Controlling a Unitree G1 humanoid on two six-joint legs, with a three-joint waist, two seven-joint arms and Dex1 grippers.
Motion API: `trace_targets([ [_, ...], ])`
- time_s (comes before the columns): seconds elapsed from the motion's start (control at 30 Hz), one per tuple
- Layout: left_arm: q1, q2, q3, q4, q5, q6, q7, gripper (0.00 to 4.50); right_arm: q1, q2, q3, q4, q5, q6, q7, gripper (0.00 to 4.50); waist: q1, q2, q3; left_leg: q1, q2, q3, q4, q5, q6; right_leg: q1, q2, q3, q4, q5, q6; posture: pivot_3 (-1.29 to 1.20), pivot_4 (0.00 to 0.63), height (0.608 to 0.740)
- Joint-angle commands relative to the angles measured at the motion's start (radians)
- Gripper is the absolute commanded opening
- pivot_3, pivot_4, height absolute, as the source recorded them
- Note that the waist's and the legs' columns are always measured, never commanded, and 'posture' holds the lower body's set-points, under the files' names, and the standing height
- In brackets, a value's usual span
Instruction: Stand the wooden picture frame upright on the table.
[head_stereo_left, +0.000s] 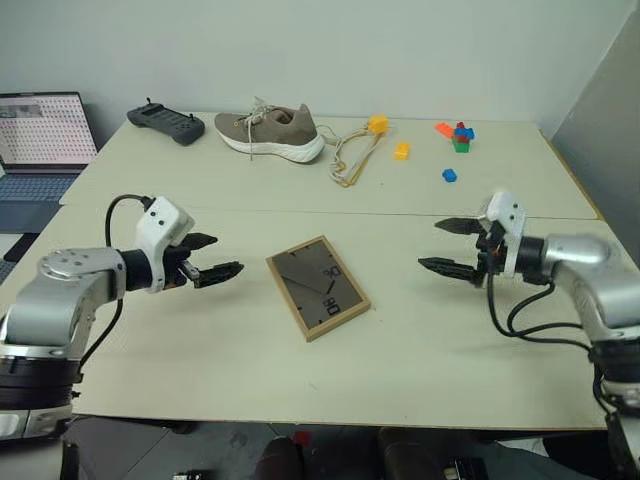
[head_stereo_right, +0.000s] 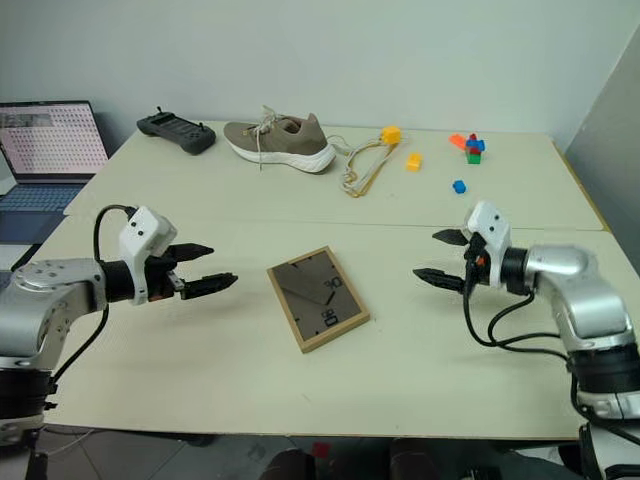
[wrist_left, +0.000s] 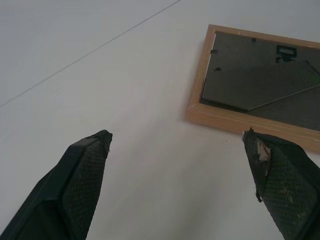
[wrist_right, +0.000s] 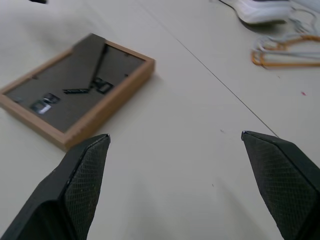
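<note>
Frame (head_stereo_left: 317, 287) lies flat, back up, mid-table (head_stereo_left: 430, 350) between left gripper (head_stereo_left: 214, 257) and right gripper (head_stereo_left: 447, 246), both with fingers spread wide, empty, clear of it.

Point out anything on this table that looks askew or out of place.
The wooden picture frame lies flat and face down on the table, dark back and fold-out stand up, skewed to the table's edges. Farther back, a lone shoe sits among a controller, coloured blocks and a loose cord.

left gripper (head_stereo_left: 218, 256) and right gripper (head_stereo_left: 445, 246) hover, fingers spread wide, pointing inward.
</note>
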Motion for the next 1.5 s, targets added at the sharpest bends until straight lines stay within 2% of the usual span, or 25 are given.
trace_targets([
  [0.03,-0.013,0.01,0.002,-0.029,0.021,-0.023,0.012,4.5,-0.056,0.016,0.028,0.08,-0.015,-0.037,0.054,4.47,0.001,0.0,0.0,0.0,0.0,0.0,0.0,0.0,0.0,0.0,0.0,0.0,0.0,0.0,0.0,0.0,0.15,0.74],
  [0.33,0.026,-0.032,0.107,-0.1,-0.093,0.108,0.058,4.5,-0.126,0.094,0.055,0.258,-0.11,-0.162,0.02,4.47,-0.004,0.0,0.0,-0.001,0.0,0.0,0.0,0.0,0.0,-0.001,0.0,0.0,0.0,0.0,0.0,0.0,0.15,0.74],
  [0.4,0.062,-0.04,0.127,-0.127,-0.119,0.135,0.064,4.12,-0.128,0.116,0.059,0.287,-0.125,-0.184,0.01,4.5,-0.006,0.0,0.0,-0.001,0.0,0.0,0.0,0.0,0.0,-0.001,0.0,0.0,0.0,0.0,0.0,0.0,0.15,0.74],
  [0.43,0.082,-0.041,0.128,-0.144,-0.122,0.137,0.065,3.98,-0.131,0.129,0.055,0.298,-0.127,-0.19,0.003,4.1,-0.008,0.0,0.0,-0.001,0.001,0.0,0.0,0.0,0.0,-0.001,0.0,0.0,0.001,0.0,0.0,0.0,0.15,0.74],
  [0.47,0.097,-0.046,0.127,-0.158,-0.127,0.143,0.07,3.77,-0.135,0.142,0.052,0.311,-0.129,-0.193,-0.007,3.98,-0.009,0.0,0.0,-0.001,0.001,0.0,0.0,0.0,0.0,-0.001,0.0,0.0,0.001,0.0,0.0,0.0,0.15,0.74],
  [0.73,0.172,-0.079,0.133,-0.231,-0.161,0.195,0.119,1.92,-0.136,0.213,0.082,0.364,-0.183,-0.251,-0.042,1.89,-0.009,0.0,0.0,-0.001,0.001,0.001,0.0,0.0,0.0,-0.001,0.0,0.001,0.001,0.0,0.0,0.0,0.15,0.74],
  [0.97,0.33,-0.193,0.119,-0.35,-0.19,0.235,0.212,0.28,-0.164,0.322,0.133,0.446,-0.249,-0.327,-0.083,0.06,-0.012,0.0,0.0,0.0,0.001,0.001,0.0,0.0,0.0,-0.001,0.0,0.001,0.002,0.0,0.0,0.0,0.15,0.74],
  [1.03,0.355,-0.228,0.112,-0.366,-0.195,0.247,0.238,0.02,-0.174,0.347,0.144,0.471,-0.267,-0.349,-0.086,0.0,-0.011,0.0,0.0,0.0,0.001,0.001,0.0,0.0,0.0,-0.001,0.0,0.001,0.002,0.0,0.0,0.0,0.15,0.74],
  [1.1,0.371,-0.253,0.092,-0.388,-0.205,0.302,0.275,0.02,-0.175,0.36,0.164,0.493,-0.292,-0.373,-0.088,0.0,-0.007,0.0,0.0,0.0,0.001,0.001,0.0,0.0,0.0,-0.001,-0.001,0.001,0.002,0.0,0.0,0.0,0.15,0.74],
  [1.17,0.37,-0.292,0.125,-0.414,-0.283,0.397,0.309,0.02,-0.17,0.363,0.18,0.5,-0.317,-0.395,-0.09,0.0,-0.004,0.0,0.0,0.0,0.0,0.001,0.001,0.0,0.0,-0.001,-0.001,0.001,0.002,0.0,0.0,0.0,0.15,0.74],
  [1.3,0.32,-0.395,0.287,-0.394,-0.573,0.691,0.381,0.67,-0.145,0.365,0.206,0.48,-0.338,-0.419,-0.072,0.0,-0.004,0.0,0.0,-0.001,0.001,0.0,0.001,0.0,0.0,0.0,-0.002,0.0,0.002,0.0,0.0,0.0,0.15,0.74],
  [1.4,0.196,-0.497,0.451,-0.225,-0.719,0.938,0.487,1.4,-0.127,0.393,0.225,0.454,-0.35,-0.415,-0.086,0.0,-0.004,0.0,0.0,0.0,0.001,-0.002,0.001,0.0,0.0,0.0,-0.001,-0.002,0.003,0.0,0.0,0.0,0.15,0.74],
  [1.5,0.187,-0.5,0.449,-0.171,-0.784,0.974,0.581,2.18,-0.116,0.418,0.231,0.43,-0.355,-0.4,-0.098,0.0,-0.014,-0.001,0.0,0.0,0.0,-0.003,0.002,0.0,0.0,0.0,-0.001,-0.003,0.004,0.0,0.0,0.0,0.15,0.74],
])
